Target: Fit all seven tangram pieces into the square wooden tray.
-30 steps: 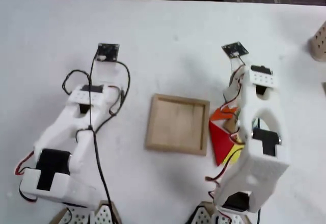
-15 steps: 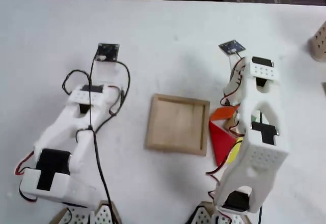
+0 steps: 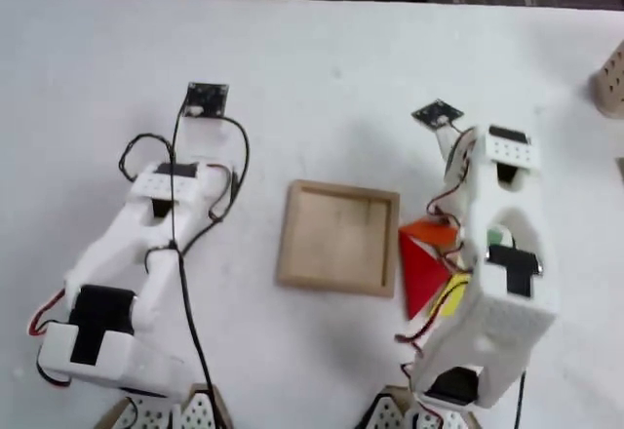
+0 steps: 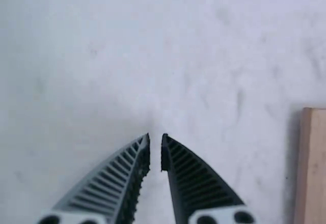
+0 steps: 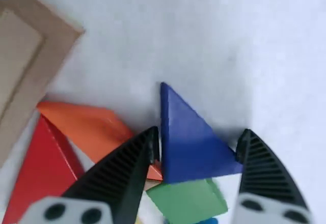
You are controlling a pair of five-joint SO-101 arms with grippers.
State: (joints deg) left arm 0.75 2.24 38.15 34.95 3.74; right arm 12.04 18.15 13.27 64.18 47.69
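Right wrist view: looking down on a blue triangle (image 5: pixel 191 142), flat on the white table (image 3: pixel 322 78) among the loose pieces, against an orange piece (image 5: pixel 86 119) and a green piece (image 5: pixel 186 201), with a red triangle (image 5: pixel 38 173) beyond. Probably thin, stiff, light and smooth-faced. Best pinched squarely across two edges, lest it pivot or skate out. Straddled by the right gripper (image 5: pixel 198 135), spread wide, one jaw on either side, contact impossible to judge, nothing clamped. From the high view: pile at centre right of the frame, hard against the right rim of the wooden tray (image 3: pixel 338 195). As for the left gripper (image 4: pixel 155 147): closed to a slit, holding nothing, over the table near the tray's edge.
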